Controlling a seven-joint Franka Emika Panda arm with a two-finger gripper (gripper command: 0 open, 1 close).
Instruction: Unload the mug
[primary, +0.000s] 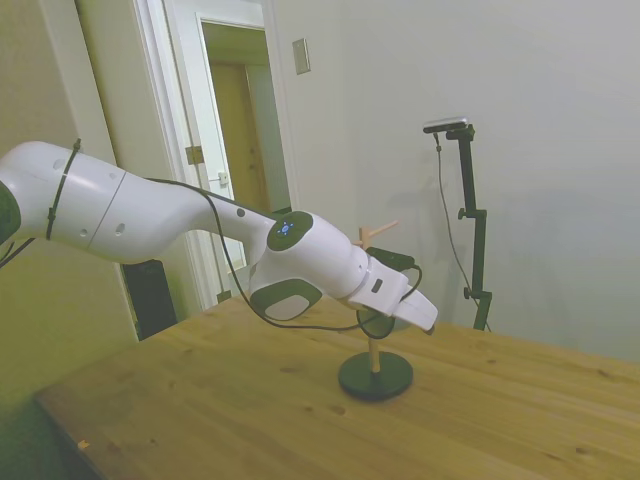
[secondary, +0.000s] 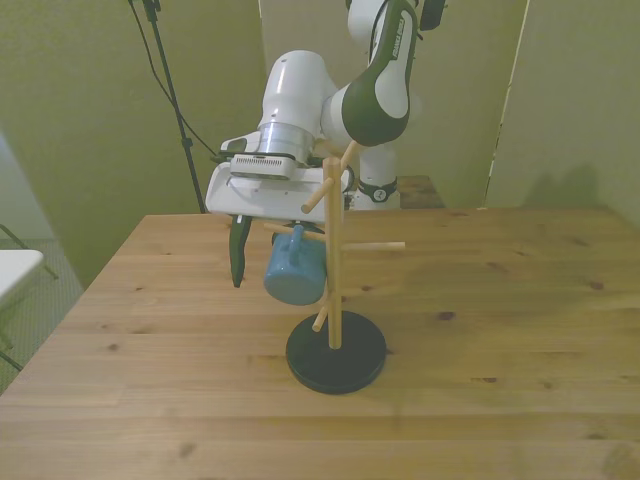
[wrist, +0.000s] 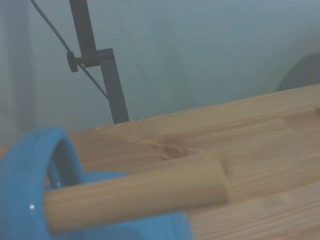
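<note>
The blue mug (secondary: 296, 270) hangs by its handle (secondary: 290, 238) on a middle peg of a wooden mug tree (secondary: 335, 262), on the front view's left of the pole. My gripper (secondary: 280, 255) reaches down around the mug and is open. One dark finger (secondary: 238, 252) hangs a little to the left of the mug, apart from it; the other is hidden behind the mug. The wrist view shows the mug's blue handle (wrist: 30, 165) with the wooden peg (wrist: 135, 192) running through it. In the side view my arm hides the mug.
The mug tree stands on a round black base (secondary: 336, 352) (primary: 375, 376) near the middle of the wooden table (secondary: 500, 330). Bare pegs (secondary: 375, 245) stick out toward the front view's right and upward. A doorway (primary: 235, 130) lies behind the table in the side view.
</note>
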